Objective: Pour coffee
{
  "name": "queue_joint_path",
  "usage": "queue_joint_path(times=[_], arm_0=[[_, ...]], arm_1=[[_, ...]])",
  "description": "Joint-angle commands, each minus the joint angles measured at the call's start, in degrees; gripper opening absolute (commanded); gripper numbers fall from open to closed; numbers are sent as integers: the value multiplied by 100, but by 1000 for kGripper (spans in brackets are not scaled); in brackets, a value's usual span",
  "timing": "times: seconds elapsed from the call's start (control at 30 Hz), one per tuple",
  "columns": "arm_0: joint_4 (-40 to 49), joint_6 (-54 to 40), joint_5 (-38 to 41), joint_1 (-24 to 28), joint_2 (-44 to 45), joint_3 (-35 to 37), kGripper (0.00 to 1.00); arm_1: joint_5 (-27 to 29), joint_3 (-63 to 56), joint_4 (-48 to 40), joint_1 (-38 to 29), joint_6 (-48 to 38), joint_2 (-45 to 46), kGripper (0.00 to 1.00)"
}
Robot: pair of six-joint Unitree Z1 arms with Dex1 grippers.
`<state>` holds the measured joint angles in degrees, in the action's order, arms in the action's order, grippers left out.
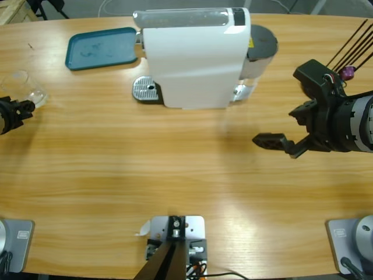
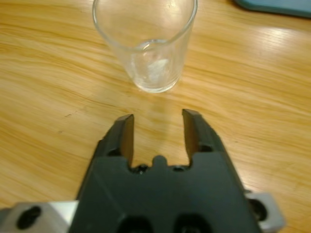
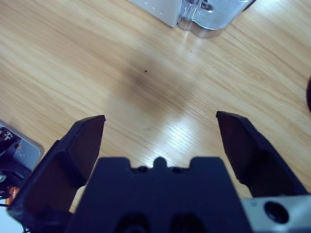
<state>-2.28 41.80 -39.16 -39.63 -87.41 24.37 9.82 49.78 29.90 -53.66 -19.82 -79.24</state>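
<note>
We've got the left gripper (image 2: 158, 127) part open, empty, just short of the glass (image 2: 146, 41); right gripper (image 3: 160, 138) wide open, empty, near the machine (image 1: 195, 55). No coffee visible in the glass. Risk: jaw gap looks narrower than the glass, so we'd nudge it over on the surface (image 1: 175, 169).

Wooden table (image 1: 116, 175) — white coffee machine (image 1: 192, 58), teal tray (image 1: 102, 48), clear glass (image 1: 23, 87)

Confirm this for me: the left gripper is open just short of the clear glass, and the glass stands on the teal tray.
Not quite. The left gripper is open just short of the clear glass, but the glass stands on the bare wooden table, apart from the teal tray. The high view shows it.
</note>
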Motion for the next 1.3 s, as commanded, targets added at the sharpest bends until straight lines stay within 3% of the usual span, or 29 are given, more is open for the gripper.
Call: queue_joint_path(times=[0.03,0.07,0.1,0.13,0.33,0.47,0.67,0.8,0.97,1.3], arm_0=[[-141,-63,-97,-5,231,-187,418],[-134,-51,-90,-22,261,-194,809],[-132,-65,-67,-54,336,-206,974],[-125,-104,-44,-91,431,-213,994],[-81,-1429,323,-158,2038,-282,952],[-60,-2123,769,-7,2527,-386,941],[-104,-2106,1233,1025,2369,-377,957],[-132,-2345,1766,1502,1771,-208,997],[-203,-2663,2223,1533,1411,-87,1000],[-225,-2941,1894,1800,1235,-2,1000]], arm_1=[[11,-109,-74,84,-83,-236,1000],[11,-101,-86,84,-83,-252,1000],[-3,-94,-101,84,-85,-278,1000],[-16,-91,-106,84,-91,-306,1000],[-21,-45,-211,84,-92,-377,1000],[-111,-219,-549,84,-129,-440,1000],[-112,-346,-719,84,-185,-445,1000],[-142,-346,-783,84,-224,-570,1000],[-184,-276,-783,84,-224,-682,1000],[-227,-305,-965,84,-233,-1066,1000]])
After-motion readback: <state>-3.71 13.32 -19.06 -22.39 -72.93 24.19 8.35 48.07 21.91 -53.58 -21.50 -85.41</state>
